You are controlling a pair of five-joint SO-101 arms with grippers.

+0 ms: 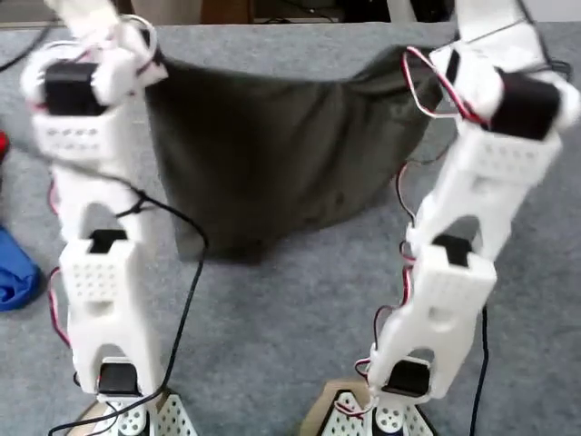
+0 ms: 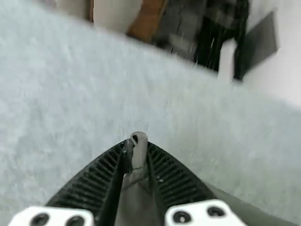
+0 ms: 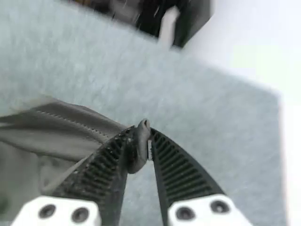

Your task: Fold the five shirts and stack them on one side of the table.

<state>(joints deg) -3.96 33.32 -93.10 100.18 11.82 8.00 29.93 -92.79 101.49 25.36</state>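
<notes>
A dark grey-green shirt (image 1: 272, 154) hangs stretched between my two arms above the grey table, its lower edge sagging down to the surface. My left gripper (image 2: 135, 143) is shut on one upper corner of the shirt (image 2: 136, 188), at the high view's upper left (image 1: 150, 64). My right gripper (image 3: 141, 134) is shut on the other upper corner, with a stitched hem of the shirt (image 3: 61, 132) trailing away from it. In the high view that gripper (image 1: 413, 68) is at the upper right.
A blue garment (image 1: 14, 272) lies bunched at the table's left edge, with a bit of red (image 1: 3, 143) above it. The grey tabletop (image 1: 290, 318) stretches between the two arm bases. Dark furniture stands beyond the far edge.
</notes>
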